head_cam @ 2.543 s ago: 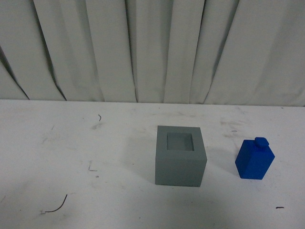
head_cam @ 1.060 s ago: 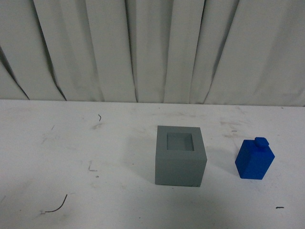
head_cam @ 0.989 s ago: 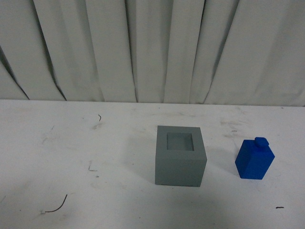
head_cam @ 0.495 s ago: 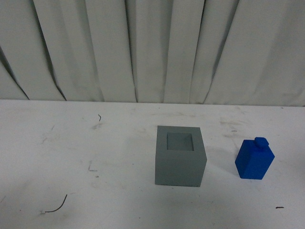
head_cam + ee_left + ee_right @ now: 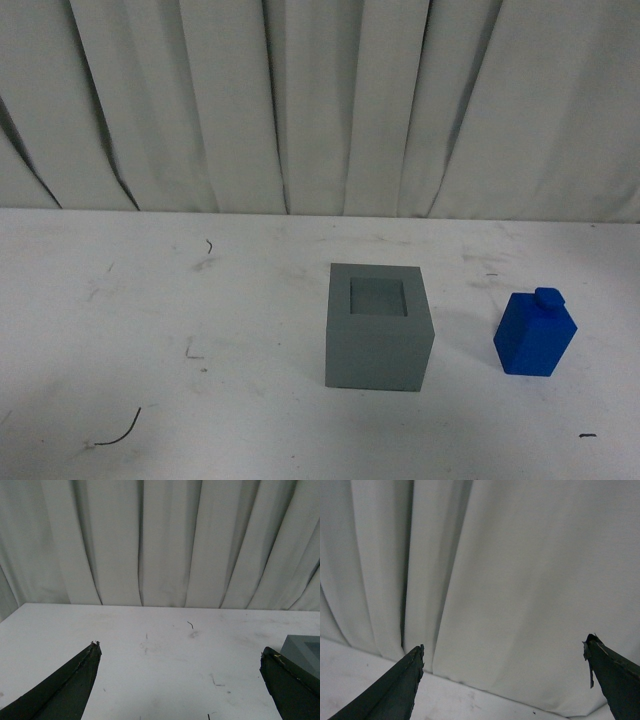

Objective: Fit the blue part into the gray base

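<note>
Unmoved since before: blue part [image 5: 535, 335] is set apart, right of gray base [image 5: 379, 328], bare surface [image 5: 465, 340] between. Held spread: left end effector [image 5: 180, 648], right end effector [image 5: 505, 642].

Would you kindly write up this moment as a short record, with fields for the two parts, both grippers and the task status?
blue part: upright on the table, knob on top, to the right of the gray base and apart from it
gray base: on the table, square recess facing up, nothing in it
left gripper: open, holding nothing, over the table
right gripper: open, holding nothing, facing the curtain
task status: blue part not yet picked up or inserted
</note>
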You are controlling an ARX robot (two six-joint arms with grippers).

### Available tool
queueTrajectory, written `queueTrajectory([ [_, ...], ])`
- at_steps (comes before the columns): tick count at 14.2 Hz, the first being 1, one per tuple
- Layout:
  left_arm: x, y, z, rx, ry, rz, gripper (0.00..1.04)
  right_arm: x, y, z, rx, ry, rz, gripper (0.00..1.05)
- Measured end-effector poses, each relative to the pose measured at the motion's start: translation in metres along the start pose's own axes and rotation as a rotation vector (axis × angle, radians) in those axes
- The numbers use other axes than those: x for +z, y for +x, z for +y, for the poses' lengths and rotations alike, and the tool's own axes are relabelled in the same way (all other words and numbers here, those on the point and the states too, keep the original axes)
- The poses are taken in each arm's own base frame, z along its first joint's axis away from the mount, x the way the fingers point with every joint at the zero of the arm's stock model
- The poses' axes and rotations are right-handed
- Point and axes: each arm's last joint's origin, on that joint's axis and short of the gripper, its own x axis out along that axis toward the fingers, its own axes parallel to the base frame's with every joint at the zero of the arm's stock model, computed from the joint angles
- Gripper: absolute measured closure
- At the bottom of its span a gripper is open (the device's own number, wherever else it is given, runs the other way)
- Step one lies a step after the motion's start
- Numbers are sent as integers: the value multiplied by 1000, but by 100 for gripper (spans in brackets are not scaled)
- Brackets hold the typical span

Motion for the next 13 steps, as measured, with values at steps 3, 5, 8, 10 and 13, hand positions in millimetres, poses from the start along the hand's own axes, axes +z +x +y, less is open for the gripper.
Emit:
queueTrajectory([
  [3, 0, 0, 0, 0, 0, 0, 7, -18, 35, -4, 194, -227, 110, 6],
  [5, 0, 0, 0, 0, 0, 0, 7, -20, 48, -10, 325, -360, 126, 6],
  [8, 0, 0, 0, 0, 0, 0, 7, -31, 57, -10, 604, -447, 287, 6],
  [10, 0, 0, 0, 0, 0, 0, 7, -44, 60, -10, 757, -523, 436, 6],
  [13, 0, 0, 0, 0, 0, 0, 7, -59, 68, -3, 913, -693, 555, 6],
])
